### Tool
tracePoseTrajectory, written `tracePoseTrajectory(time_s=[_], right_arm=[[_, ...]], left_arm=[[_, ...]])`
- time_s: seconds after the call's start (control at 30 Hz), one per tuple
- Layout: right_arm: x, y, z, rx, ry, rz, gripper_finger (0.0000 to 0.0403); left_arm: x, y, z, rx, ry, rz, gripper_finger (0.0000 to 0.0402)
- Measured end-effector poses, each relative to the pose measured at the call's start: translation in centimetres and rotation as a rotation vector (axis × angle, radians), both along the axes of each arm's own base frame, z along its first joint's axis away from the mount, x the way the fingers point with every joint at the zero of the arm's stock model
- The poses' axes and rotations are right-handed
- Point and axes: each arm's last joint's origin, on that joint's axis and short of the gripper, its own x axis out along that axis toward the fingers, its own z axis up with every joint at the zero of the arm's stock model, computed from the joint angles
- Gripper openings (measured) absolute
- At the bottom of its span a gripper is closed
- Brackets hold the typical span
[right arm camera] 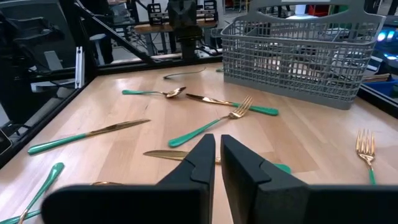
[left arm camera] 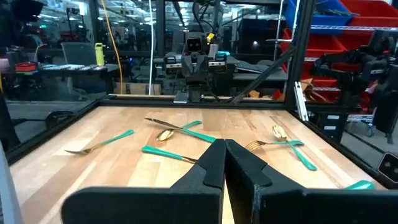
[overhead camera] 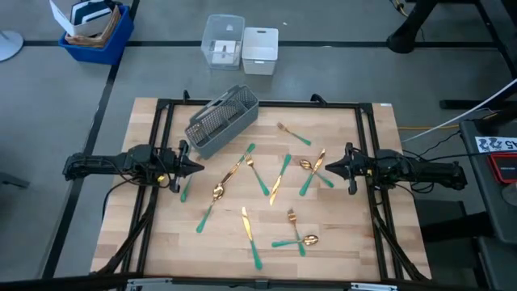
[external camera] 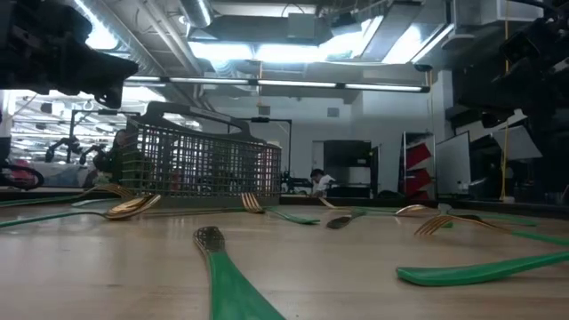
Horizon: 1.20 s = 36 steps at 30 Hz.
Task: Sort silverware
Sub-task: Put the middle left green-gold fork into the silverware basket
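Crossings among the silverware (overhead camera: pixel 266 190) look like the chief hazard: seen from above, several pieces overlap on the table (overhead camera: pixel 161 242) in front of the grey caddy (overhead camera: pixel 222 121), so a closing gripper could catch two at once or flick a neighbour aside. The left gripper (overhead camera: pixel 196 168) hovers just off the caddy's near corner with its jaws together and nothing between them; a teal handle lies right below its tip and a gold spoon (overhead camera: pixel 217 192) a little farther toward the table's middle. The right gripper (overhead camera: pixel 329 169) sits well away from the caddy on the opposite side, jaws nearly closed on nothing, with a spoon and a knife crossing just beside its tip. Both would have to open before any descent, or they would only shove the flat handles along.

From table height the pieces lie flush on the wood around the caddy (external camera: pixel 200 160), leaving little edge for a finger to get under, so a slip seems likely.

The left wrist camera shows that gripper (left arm camera: pixel 224 163) closed above bare wood, with a teal-handled piece (left arm camera: pixel 168 153) just ahead.

The right wrist camera shows its gripper (right arm camera: pixel 217 155) almost shut over a gold knife (right arm camera: pixel 163 154), a fork (right arm camera: pixel 214 122) lying between it and the caddy (right arm camera: pixel 292 56).
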Motion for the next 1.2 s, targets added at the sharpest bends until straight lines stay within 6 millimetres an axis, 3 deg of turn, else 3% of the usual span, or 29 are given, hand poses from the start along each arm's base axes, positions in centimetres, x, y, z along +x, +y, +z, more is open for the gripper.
tracePoseTrajectory(time_s=[0.2,0.3,0.43,0.53,0.87,1.03,1.2], right_arm=[[0.0,0.0,0.0,0.000,-0.001,0.000,0.0033],[0.0,0.0,0.0,0.000,-0.001,0.000,0.0033],[0.0,0.0,0.0,0.012,-0.006,-0.001,0.0033],[0.0,0.0,0.1,0.058,-0.015,0.004,0.0033],[0.1,0.0,1.8,0.065,-0.202,-0.013,0.0033],[0.0,-0.1,3.1,0.068,-0.327,-0.020,0.0033],[-0.2,-0.3,3.9,0.125,-0.420,-0.114,0.0033]], left_arm=[[0.0,0.1,0.1,-0.009,-0.011,0.026,0.0000],[0.0,0.1,0.8,-0.186,-0.084,0.021,0.0000],[-0.2,0.2,1.9,-0.544,-0.196,-0.009,0.0000],[-0.3,0.2,2.2,-0.695,-0.229,-0.026,0.0000],[-0.3,0.6,2.2,-0.932,-0.293,0.059,0.0000],[-0.5,0.6,2.7,-0.969,-0.331,0.036,0.0000],[-1.5,0.6,5.9,-0.860,-0.399,0.022,0.0000]])
